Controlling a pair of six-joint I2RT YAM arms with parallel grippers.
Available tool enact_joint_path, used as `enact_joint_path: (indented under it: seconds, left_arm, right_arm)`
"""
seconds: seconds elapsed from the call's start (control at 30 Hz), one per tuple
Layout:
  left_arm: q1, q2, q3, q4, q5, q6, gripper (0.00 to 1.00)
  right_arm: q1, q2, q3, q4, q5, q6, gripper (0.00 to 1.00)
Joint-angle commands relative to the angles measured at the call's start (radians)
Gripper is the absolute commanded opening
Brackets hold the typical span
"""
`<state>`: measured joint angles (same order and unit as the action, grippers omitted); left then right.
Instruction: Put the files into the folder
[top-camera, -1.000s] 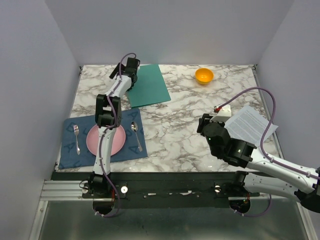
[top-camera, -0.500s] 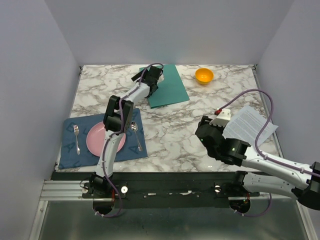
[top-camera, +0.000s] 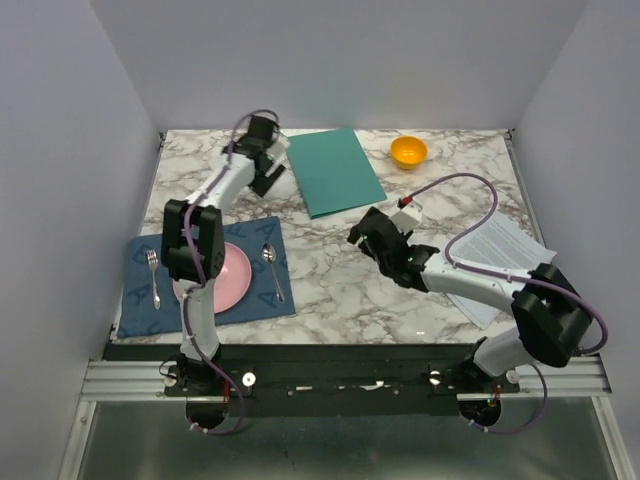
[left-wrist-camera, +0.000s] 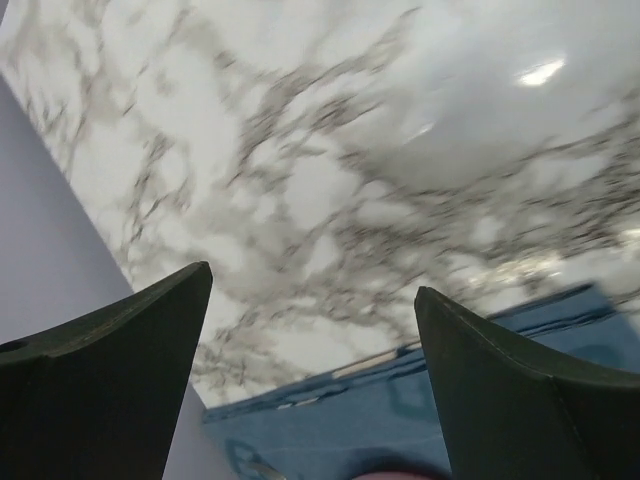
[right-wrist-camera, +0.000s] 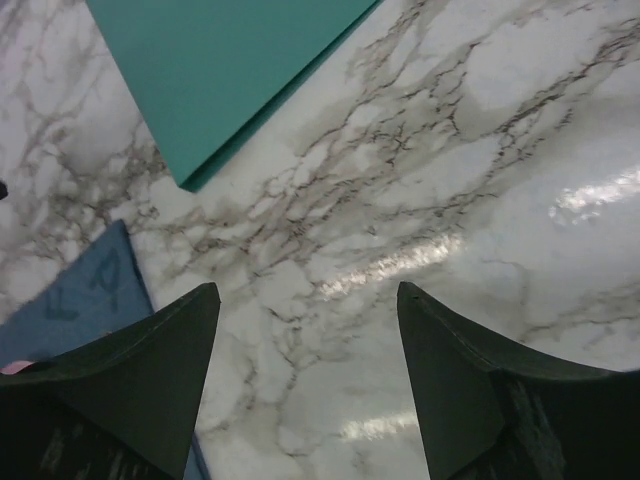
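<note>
Jaws both parted, empty | folder (right-wrist-camera: 215, 75) just beyond right jaws | files (top-camera: 500, 245) well behind them

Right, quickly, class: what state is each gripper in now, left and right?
Left gripper: open, holding nothing, above the marble table.
Right gripper: open, holding nothing, near the folder.

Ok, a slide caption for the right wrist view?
Open right pincer above the marble table, teal folder ahead, blue placemat corner at left.
</note>
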<state>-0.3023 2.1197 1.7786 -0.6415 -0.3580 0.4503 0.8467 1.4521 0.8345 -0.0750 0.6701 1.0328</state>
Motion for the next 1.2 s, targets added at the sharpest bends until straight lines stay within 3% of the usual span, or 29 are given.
enact_joint_path:
  seconds: [0.0, 0.13, 0.33, 0.87, 1.17]
  left_arm:
    - [0.230, -0.184, -0.040, -0.150, 0.194, -0.148, 0.99]
    - [0.357, -0.321, -0.188, -0.109, 0.226, -0.147, 0.99]
    - [0.390, -0.437, -0.330, -0.075, 0.241, -0.168, 0.99]
    - [0.425, -0.563, -0.487, -0.050, 0.228, -0.139, 0.99]
    - [0.440, -0.555, -0.508, -0.035, 0.223, -0.127, 0.99]
  right_arm:
    - [-0.090, 0.101, 0.040, 0.254, -0.245, 0.147, 0.80]
    - [-0.124, 0.218, 0.087, 0.331, -0.404, 0.254, 0.81]
    - [-0.136, 0.396, 0.170, 0.379, -0.524, 0.372, 0.79]
    - [-0.205, 0.629, 0.291, 0.575, -0.598, 0.495, 0.64]
    - [-0.222, 0.683, 0.310, 0.590, -0.587, 0.524, 0.63]
